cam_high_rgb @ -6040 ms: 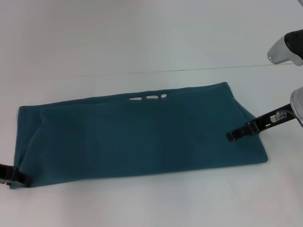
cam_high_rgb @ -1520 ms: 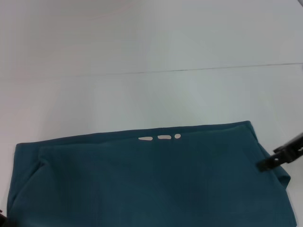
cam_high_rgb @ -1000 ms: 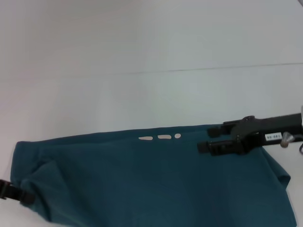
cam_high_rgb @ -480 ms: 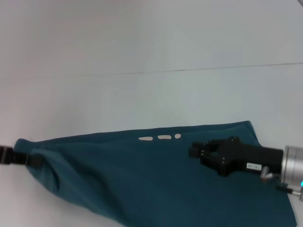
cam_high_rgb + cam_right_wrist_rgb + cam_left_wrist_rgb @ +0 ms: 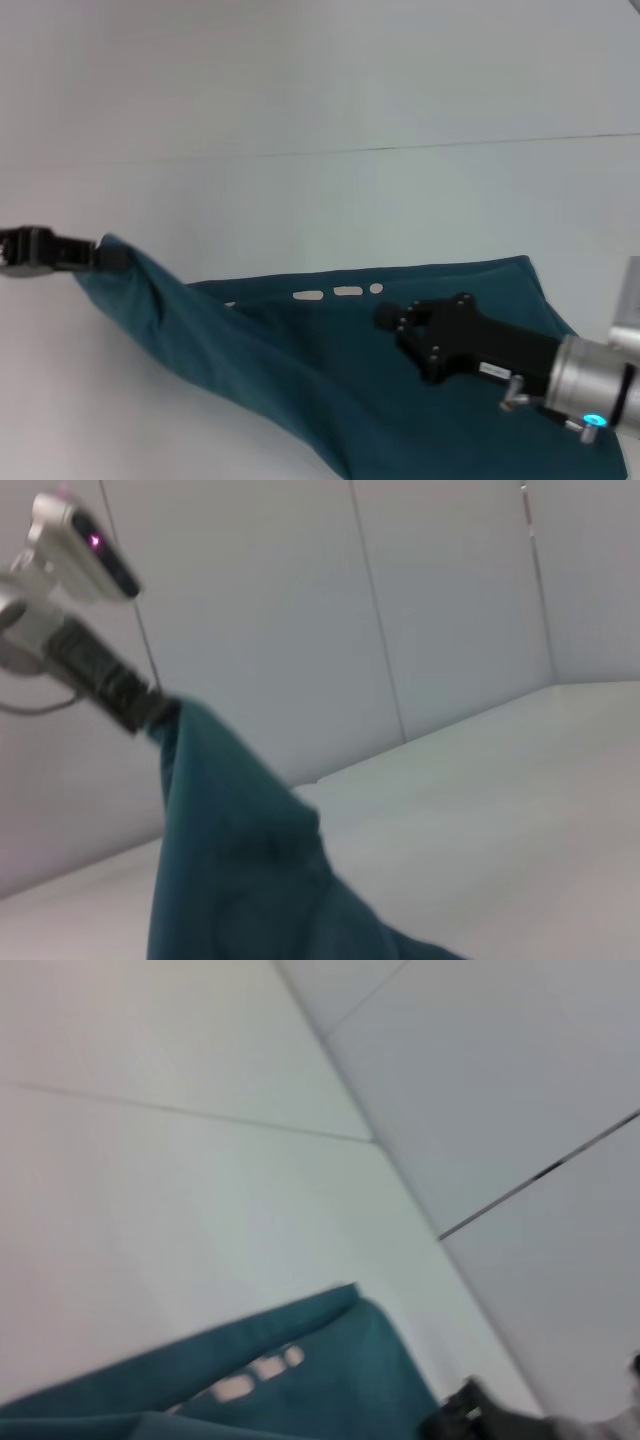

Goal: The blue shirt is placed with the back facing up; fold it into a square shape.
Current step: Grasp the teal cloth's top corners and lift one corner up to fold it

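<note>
Head view: shirt [image 5: 300, 370] bottom cut off

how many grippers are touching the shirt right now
1. The left gripper holds the blue shirt by its left end, lifted off the table. The right gripper is over the shirt's right half, hovering above it without contact.

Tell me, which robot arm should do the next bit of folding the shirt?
Probably the left. The left gripper already pinches one end of the blue shirt and holds it up off the table, ready to carry it across. The right gripper only hovers over the shirt's middle.
</note>
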`<state>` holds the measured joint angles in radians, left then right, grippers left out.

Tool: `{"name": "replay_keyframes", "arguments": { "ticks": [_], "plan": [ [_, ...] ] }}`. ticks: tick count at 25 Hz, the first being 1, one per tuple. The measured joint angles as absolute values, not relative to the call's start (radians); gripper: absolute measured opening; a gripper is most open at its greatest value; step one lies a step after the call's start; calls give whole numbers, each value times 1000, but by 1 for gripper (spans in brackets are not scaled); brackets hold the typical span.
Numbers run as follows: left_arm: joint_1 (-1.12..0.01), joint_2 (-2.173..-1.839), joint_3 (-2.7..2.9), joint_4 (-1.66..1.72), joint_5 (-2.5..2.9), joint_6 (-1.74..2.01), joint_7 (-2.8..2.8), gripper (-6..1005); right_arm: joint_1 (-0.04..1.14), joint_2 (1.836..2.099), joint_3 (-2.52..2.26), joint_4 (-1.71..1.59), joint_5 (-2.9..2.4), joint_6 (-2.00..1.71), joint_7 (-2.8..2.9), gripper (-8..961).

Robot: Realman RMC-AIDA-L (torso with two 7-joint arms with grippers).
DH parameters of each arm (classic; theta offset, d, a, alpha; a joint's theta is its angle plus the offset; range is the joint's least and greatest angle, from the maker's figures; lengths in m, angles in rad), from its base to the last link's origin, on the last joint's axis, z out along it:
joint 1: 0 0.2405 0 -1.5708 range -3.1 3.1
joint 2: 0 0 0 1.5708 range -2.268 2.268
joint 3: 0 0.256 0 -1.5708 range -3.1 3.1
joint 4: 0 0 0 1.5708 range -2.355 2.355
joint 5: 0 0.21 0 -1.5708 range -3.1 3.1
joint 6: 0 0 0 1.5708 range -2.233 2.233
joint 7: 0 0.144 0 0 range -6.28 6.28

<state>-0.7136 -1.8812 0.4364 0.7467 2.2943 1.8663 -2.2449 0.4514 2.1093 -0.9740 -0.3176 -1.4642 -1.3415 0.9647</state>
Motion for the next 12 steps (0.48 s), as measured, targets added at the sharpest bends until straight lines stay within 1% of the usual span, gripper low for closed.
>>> {"name": "replay_keyframes", "arguments": {
  "ticks": [1,2,3,8,12],
  "plan": [
    [-720,-1880,437,741,2284,1867,-2246,60,465,2110,-976,-296,-1460,-1333,948,-1],
    [-727,-1880,438,737,2274,1867,-2247,60,481,2110,-978,-272,-1458,-1316,933,-1],
    [-735,-1880,438,733,2263,1868,-2248,60,526,2111,-981,-213,-1457,-1272,906,-1],
    [-761,-1878,436,721,2188,1873,-2250,60,605,2112,-979,-119,-1457,-1193,874,-1],
    [-769,-1875,439,721,2126,1876,-2250,61,634,2114,-977,-98,-1456,-1184,879,-1]
  ]
}}
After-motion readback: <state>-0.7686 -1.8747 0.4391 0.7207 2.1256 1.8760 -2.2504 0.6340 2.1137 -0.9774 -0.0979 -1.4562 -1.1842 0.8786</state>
